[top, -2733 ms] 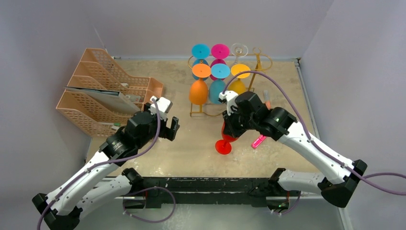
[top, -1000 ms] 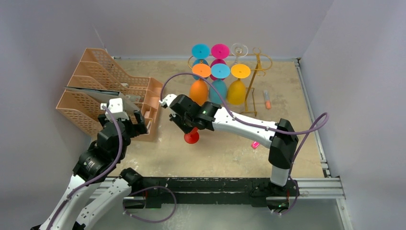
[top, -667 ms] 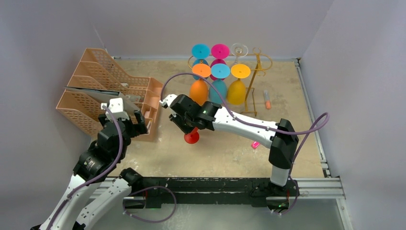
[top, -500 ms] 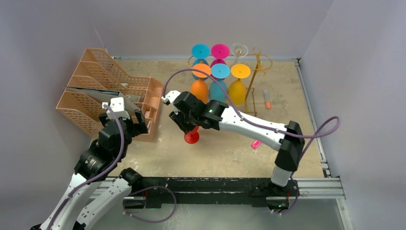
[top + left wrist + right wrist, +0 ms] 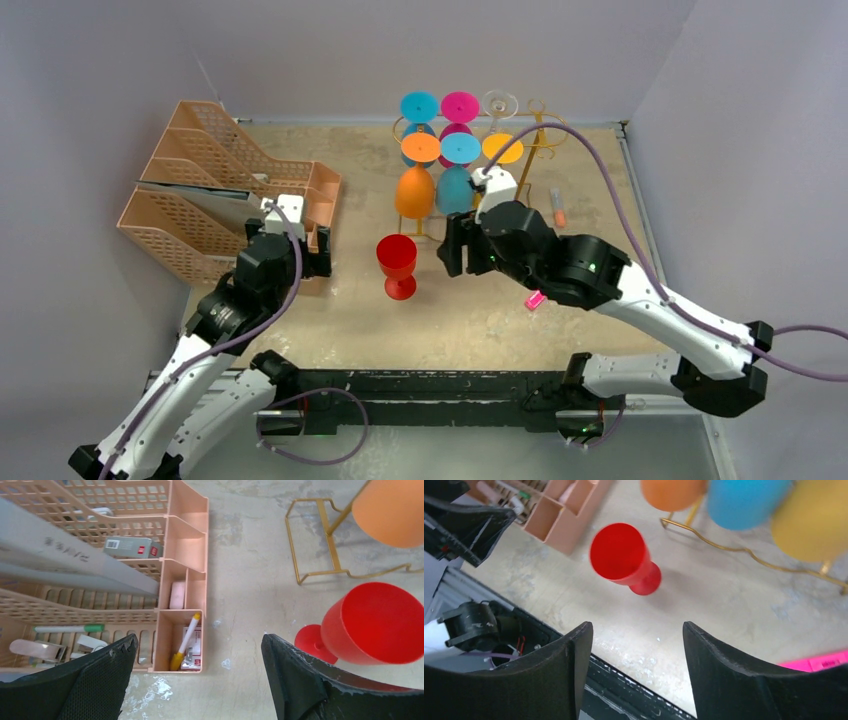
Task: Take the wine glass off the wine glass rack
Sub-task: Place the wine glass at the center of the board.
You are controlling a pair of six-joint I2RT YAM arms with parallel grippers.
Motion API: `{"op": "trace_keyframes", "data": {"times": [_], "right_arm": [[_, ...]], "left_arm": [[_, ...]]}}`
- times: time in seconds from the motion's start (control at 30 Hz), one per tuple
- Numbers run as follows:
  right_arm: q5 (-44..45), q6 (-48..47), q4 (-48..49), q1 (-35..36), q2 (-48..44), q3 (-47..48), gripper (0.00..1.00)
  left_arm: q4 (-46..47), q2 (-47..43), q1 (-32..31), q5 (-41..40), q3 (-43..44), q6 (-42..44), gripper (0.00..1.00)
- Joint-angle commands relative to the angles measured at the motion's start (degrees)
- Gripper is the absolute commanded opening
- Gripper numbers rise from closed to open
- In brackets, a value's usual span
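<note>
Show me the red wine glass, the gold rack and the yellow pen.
red wine glass (image 5: 396, 252), top external view, on its bowl.
wine glass rack (image 5: 322, 572), left wrist view, on its base wire.
yellow pen (image 5: 186, 637), left wrist view, on its barrel.

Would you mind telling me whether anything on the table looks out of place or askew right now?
Nothing is spilled or tipped: the red wine glass stands upright on the table, held by neither arm. Only two small loose items lie flat to its right: a pink object and an orange-tipped tube.
</note>
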Motion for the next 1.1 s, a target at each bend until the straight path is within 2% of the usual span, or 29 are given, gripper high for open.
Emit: {"op": "trace_keyframes", "data": {"times": [0.0, 0.07, 0.13, 0.27, 0.47, 0.53, 0.67, 0.87, 1.07], "right_arm": [[8.6, 9.0, -8.0, -0.3, -3.9, -2.9, 0.7], [10.7, 10.1, -8.4, -0.8, -6.7, -6.5, 0.72], [10.4, 15.5, -9.8, -4.4, -9.6, -8.2, 0.72], [-4.2, 13.9, -4.3, -19.4, -14.2, -10.3, 0.69], [-22.6, 6.9, -6.2, -35.6, -7.2, 1.2, 0.68], [-29.4, 7.9, -5.8, -40.1, -4.7, 4.6, 0.68], [-37.8, 13.6, 1.2, -46.3, -2.6, 5.4, 0.68], [-38.7, 21.7, 10.2, -49.4, -0.3, 3.0, 0.58], [-32.0, 23.9, 14.2, -49.9, 0.8, 1.2, 0.52]], "left_arm": [[3.4, 0.7, 0.4, 6.0, 0.8, 1.8, 0.92], [2.6, 0.6, 0.3, 6.9, 1.3, 1.0, 0.92], [1.9, 0.7, 0.3, 6.5, 1.1, 0.6, 0.92], [2.8, 0.9, 0.3, 7.5, 1.2, 0.6, 0.92], [3.3, 3.4, 0.3, 10.2, 1.4, 0.8, 0.92], [3.4, 4.1, 0.3, 10.8, 1.4, 1.5, 0.93], [3.5, 3.8, 0.3, 10.8, 1.0, 1.8, 0.93], [3.4, 4.3, 0.3, 10.9, 0.9, 1.7, 0.94], [3.2, 5.6, 0.4, 10.2, 1.1, 1.6, 0.95]]}}
